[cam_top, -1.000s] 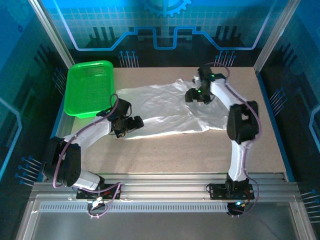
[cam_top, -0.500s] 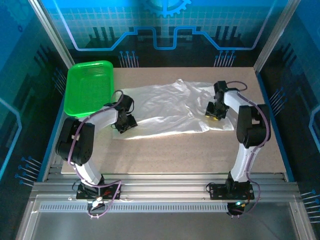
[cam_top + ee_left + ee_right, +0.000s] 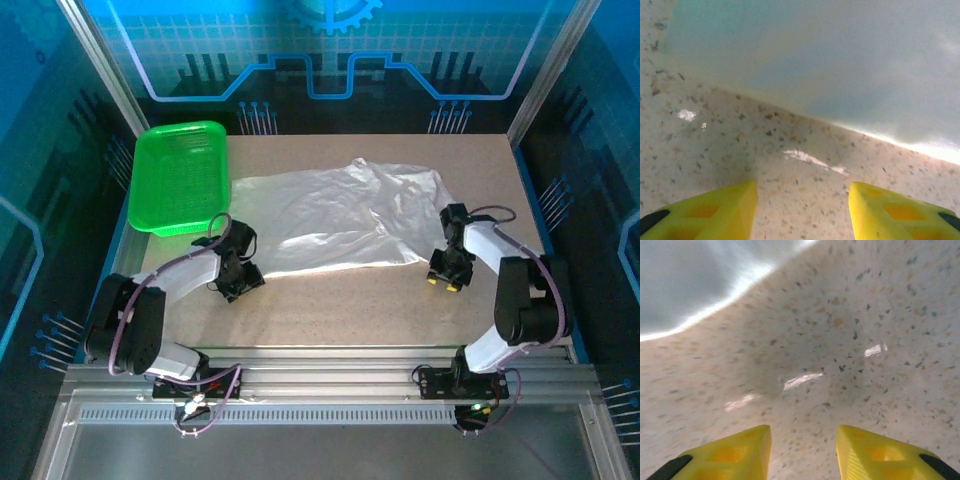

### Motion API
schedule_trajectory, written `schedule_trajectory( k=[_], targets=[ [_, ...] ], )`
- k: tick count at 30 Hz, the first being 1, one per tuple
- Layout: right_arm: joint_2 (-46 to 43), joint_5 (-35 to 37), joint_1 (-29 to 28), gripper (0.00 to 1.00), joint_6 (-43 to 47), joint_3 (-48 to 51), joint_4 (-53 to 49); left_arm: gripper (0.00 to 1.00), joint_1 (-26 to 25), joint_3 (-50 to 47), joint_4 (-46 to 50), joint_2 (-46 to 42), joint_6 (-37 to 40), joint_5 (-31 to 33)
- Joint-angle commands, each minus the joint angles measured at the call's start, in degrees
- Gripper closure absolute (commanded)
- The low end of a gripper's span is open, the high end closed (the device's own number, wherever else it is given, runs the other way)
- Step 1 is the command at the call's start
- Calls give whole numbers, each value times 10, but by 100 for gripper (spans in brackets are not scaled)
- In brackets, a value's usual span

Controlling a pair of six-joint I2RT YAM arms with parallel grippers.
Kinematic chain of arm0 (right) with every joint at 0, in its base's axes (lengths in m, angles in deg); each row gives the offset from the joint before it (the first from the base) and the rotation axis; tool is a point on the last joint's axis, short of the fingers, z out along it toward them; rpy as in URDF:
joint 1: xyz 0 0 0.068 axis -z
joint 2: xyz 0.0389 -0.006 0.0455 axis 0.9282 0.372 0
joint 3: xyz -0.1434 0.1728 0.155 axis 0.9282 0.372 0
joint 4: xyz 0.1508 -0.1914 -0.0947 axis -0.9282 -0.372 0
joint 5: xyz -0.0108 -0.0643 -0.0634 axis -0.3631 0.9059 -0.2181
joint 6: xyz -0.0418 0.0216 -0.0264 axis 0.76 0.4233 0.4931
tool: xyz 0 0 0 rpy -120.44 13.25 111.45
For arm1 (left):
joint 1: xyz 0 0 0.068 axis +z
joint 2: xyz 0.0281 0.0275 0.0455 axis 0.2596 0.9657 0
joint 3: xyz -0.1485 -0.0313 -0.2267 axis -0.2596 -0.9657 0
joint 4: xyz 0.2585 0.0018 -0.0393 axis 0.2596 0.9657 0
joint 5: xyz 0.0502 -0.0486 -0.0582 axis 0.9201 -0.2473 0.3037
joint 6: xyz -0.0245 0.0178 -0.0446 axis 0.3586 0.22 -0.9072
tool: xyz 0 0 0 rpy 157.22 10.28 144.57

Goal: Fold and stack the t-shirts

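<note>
From above, I see the white soft cotton t-shirt (image 3: 340,215) spread flat across the middle of the speckled beige counter (image 3: 350,310). A plain white side faces up, and the cloth is wrinkled toward the upper right. The green plastic basket (image 3: 180,175) sits at upper left, just beside the shirt's left end. My left gripper (image 3: 238,280) is low at the shirt's lower-left corner, and my right gripper (image 3: 446,275) is just off its lower-right corner. I judge they are posted at the two ends of the near hem so that one lift can carry that edge over for a first fold.

On the left wrist camera, the yellow fingers (image 3: 715,210) stand apart at the bottom with bare counter between them. The jaws are released and grasp nothing. The shirt's edge crosses the upper frame, just ahead.

On the right wrist camera, the yellow fingers (image 3: 730,452) are likewise parted over bare counter, so these jaws are released too. The shirt shows at upper left, near but not touching, so I reckon both arms need a short reach before pinching.
</note>
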Motion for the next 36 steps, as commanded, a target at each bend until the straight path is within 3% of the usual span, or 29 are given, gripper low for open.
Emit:
schedule_trajectory(
  k=[1, 3, 7, 11, 15, 19, 23, 26, 29, 36],
  targets=[
    [-36, -13, -3, 51, 1, -81, -8, 43, -4, 57, 23, -41, -14, -10],
    [-5, -33, 2, 41, 13, -121, 10, 36, -1, 93, 15, -21, -9, -13],
    [136, -38, 6, 35, 33, -225, 26, 25, 7, 161, -3, 77, 12, -11],
    [256, -30, 0, 34, 46, -326, 21, 26, 29, 213, -36, 173, 36, -5],
    [320, 15, -5, 36, 33, -369, -27, 29, 32, 245, -14, 236, 53, 16],
    [318, 44, -16, 44, 31, -335, -39, 37, 26, 218, 3, 238, 56, 26],
    [293, 53, -28, 71, 31, -287, -48, 55, 19, 161, 5, 225, 52, 15],
    [268, 52, -30, 83, 31, -245, -51, 69, 10, 116, -1, 208, 43, 6],
    [226, 50, -32, 86, 27, -185, -47, 80, 4, 68, 0, 178, 33, 0],
    [136, 38, -42, 82, 3, -54, -33, 82, -21, -31, 9, 89, -14, -20]
  ],
)
